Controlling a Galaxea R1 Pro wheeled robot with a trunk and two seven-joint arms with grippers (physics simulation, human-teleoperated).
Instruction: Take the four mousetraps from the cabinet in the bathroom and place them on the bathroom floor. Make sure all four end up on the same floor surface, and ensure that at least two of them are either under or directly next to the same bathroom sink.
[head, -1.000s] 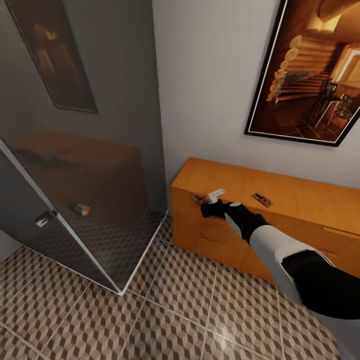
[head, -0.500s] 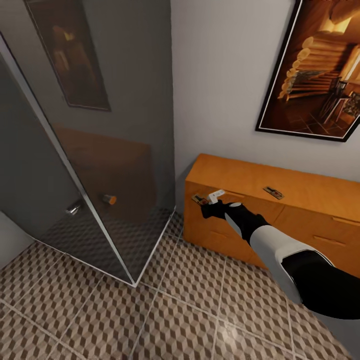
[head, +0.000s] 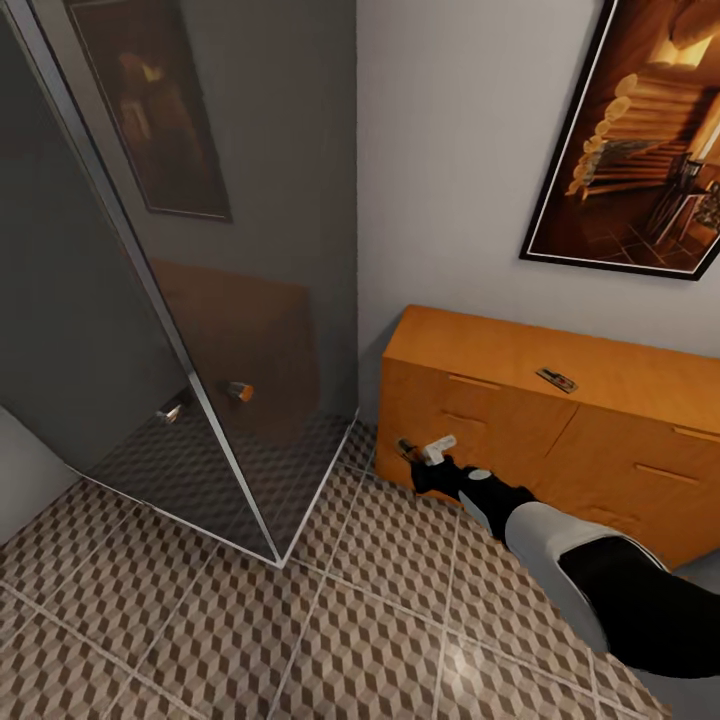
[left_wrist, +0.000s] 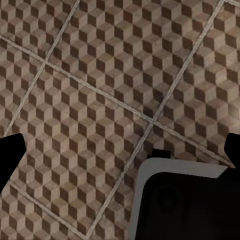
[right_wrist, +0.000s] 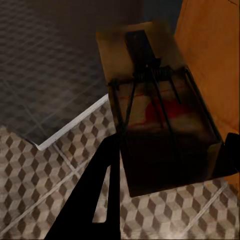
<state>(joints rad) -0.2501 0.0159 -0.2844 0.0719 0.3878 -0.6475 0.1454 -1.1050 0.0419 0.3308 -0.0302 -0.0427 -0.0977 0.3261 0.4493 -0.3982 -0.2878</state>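
A: Right end effector (head: 428, 462) shut tight on one mousetrap (right_wrist: 160, 112). Little tan board, dark wires, red mark, pinched between the fingers.

B: And just past it?

A: Front of the cabinet (head: 480, 425), very near, just beyond the trap. Down below, the bathroom floor (head: 340, 620) with the cube tiles. Off to one side, a dark glass shower door (head: 200, 330).

B: Any more traps?

A: One more, a second mousetrap (head: 556, 379), up on the cabinet top, well apart from the held one. Other two not seen.

B: Left end effector?

A: Two dark tips at the edges of the left wrist view, far apart, nothing between. Looks open. More cube tiles under it.

B: Which step, then?

A: Looks like carrying the trap down to the floor. Not set down yet. Next: go lower, get the board flat on a tile, then let go softly so no flip. Sink not in sight, so a turn to find it may come first.

B: Different from a second ago?

A: Yes. Held trap was up by the cabinet top edge, now lower, in front of the drawers. Head camera moved too, so the whole picture slid.
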